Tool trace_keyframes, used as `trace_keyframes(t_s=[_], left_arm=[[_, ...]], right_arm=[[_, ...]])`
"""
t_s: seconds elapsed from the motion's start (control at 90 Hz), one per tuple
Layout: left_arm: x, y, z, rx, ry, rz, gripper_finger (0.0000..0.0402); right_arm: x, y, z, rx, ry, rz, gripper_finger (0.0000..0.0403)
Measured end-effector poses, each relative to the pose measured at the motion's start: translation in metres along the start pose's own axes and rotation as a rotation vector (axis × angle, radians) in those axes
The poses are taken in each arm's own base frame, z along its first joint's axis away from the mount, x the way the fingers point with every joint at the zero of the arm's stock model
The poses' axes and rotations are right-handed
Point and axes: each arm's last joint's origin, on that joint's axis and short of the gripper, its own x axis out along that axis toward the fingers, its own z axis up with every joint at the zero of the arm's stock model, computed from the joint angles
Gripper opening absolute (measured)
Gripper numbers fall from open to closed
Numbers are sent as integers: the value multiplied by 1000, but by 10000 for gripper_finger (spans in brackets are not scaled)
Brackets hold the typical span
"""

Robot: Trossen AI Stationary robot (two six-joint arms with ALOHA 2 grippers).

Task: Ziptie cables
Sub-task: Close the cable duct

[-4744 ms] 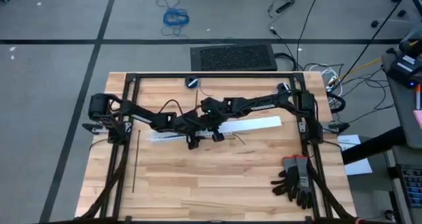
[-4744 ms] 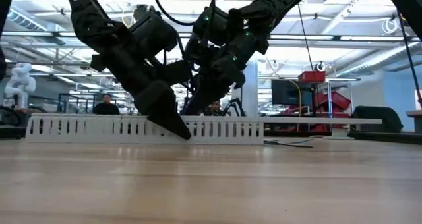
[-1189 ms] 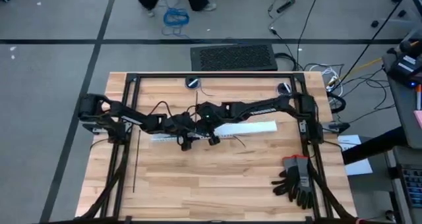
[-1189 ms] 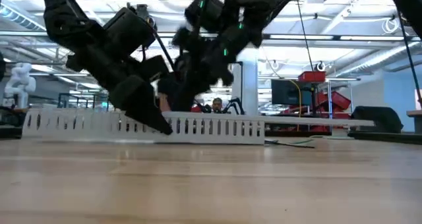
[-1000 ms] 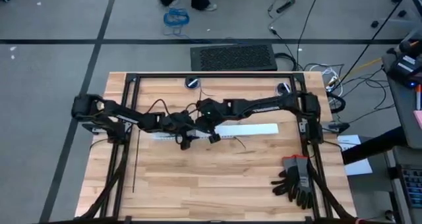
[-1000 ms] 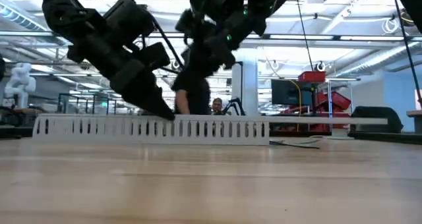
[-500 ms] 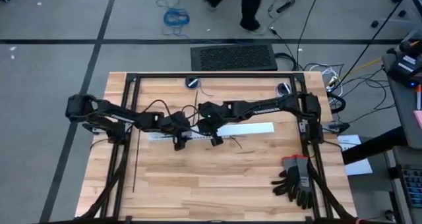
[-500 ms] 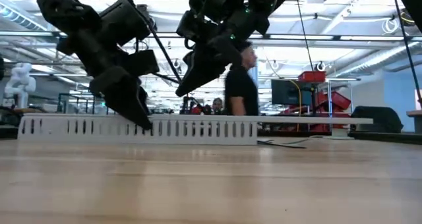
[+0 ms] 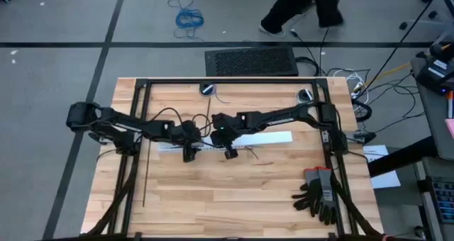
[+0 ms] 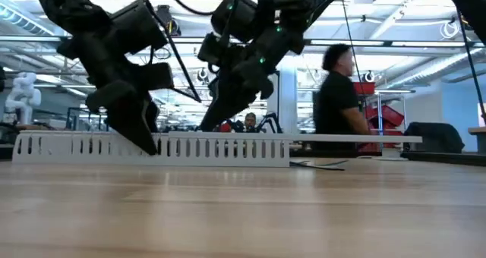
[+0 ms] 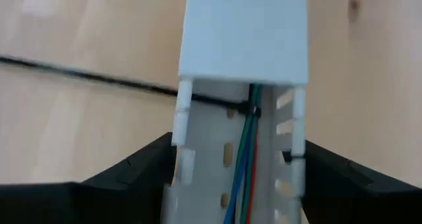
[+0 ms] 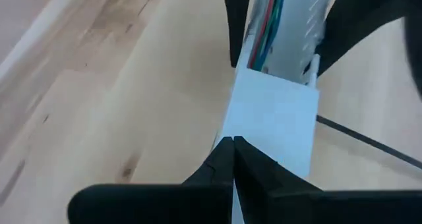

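Wooden surface [image 9: 234,191]: the duct [image 9: 273,137] has slid leftward with the left end effector [image 9: 189,154], whose fingers straddle it. Right end effector [image 9: 230,152] pinched closed at its lid. Cables [image 11: 247,155] inside, one ziptie [image 11: 86,76] already round them.

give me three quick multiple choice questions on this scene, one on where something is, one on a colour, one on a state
1. Where do the gloves lie on the table?
A. near its right edge, toward the front
B. inside the white duct
C. at its back left corner

2. What colours are the cables in the white slotted duct?
A. yellow and black
B. green, blue and red
C. all white

3. How does the left gripper stand?
A. open, fingers on either side of the duct
B. shut, far from the duct
C. shut on a glove

Answers: 1 A, the high view shows them by the right frame bar. 2 B, the left wrist view shows those wires. 3 A, its dark fingers flank the duct.
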Motion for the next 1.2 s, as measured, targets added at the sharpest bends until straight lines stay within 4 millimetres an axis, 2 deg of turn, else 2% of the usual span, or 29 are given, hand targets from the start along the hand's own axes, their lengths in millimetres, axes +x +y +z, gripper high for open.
trace_keyframes(t_s=[0.267,0.6,0.889,1.2], left_arm=[[3,1,-10,-7,10,3,251],[5,1,-13,-9,-37,9,242],[5,1,-11,-2,-55,10,241],[16,1,-6,-40,-113,10,241]], right_arm=[[4,-1,1,-7,-28,-15,0],[-4,-8,12,-20,-47,-33,0],[18,-15,2,-15,-72,-25,0],[32,-21,12,-20,-132,-29,0]])
